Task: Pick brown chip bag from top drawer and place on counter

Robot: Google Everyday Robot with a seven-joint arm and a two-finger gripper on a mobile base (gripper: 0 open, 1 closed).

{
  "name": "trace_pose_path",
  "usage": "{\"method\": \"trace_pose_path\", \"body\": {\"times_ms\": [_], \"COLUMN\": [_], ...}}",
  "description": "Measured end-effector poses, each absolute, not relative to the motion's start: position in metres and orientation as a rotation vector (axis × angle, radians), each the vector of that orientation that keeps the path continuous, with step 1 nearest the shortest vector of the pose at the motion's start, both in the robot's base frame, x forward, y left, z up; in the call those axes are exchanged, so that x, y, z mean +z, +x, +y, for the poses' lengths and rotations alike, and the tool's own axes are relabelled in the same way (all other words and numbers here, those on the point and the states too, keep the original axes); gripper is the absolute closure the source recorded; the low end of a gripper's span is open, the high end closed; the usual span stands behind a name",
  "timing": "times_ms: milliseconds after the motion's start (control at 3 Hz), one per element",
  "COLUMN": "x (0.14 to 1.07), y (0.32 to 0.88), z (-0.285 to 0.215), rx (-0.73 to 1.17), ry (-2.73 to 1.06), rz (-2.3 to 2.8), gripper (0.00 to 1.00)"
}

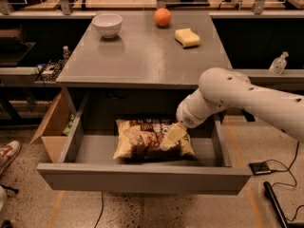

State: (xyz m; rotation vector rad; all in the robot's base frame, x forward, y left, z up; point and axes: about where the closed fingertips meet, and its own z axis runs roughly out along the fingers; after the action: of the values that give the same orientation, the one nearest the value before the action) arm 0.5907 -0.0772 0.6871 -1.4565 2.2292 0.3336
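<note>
The brown chip bag (142, 139) lies flat in the open top drawer (142, 177), right of the drawer's middle. It is tan and dark brown with pictures of chips. My gripper (171, 137) hangs from the white arm (237, 96), which reaches in from the right, and sits over the bag's right part, pointing down and left. The tan fingers (175, 133) are a little above the bag's top surface. The grey counter (142, 56) spans above the drawer.
On the counter stand a white bowl (107, 24) at the back left, an orange (162, 17) at the back middle and a yellow sponge (187, 37) at the back right. A cardboard box (52, 129) stands left of the drawer. A cluttered bench runs behind.
</note>
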Motion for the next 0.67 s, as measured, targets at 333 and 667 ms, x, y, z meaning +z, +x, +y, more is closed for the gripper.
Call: {"method": "trace_pose_path", "body": {"times_ms": [333, 667], "x": [0.663, 0.643], "y": [0.602, 0.604], "z": [-0.066, -0.057], "rx": [0.284, 0.259], "ry": [-1.448, -1.465], "rz": [2.259, 2.286], "gripper": [0.00, 0.17]}}
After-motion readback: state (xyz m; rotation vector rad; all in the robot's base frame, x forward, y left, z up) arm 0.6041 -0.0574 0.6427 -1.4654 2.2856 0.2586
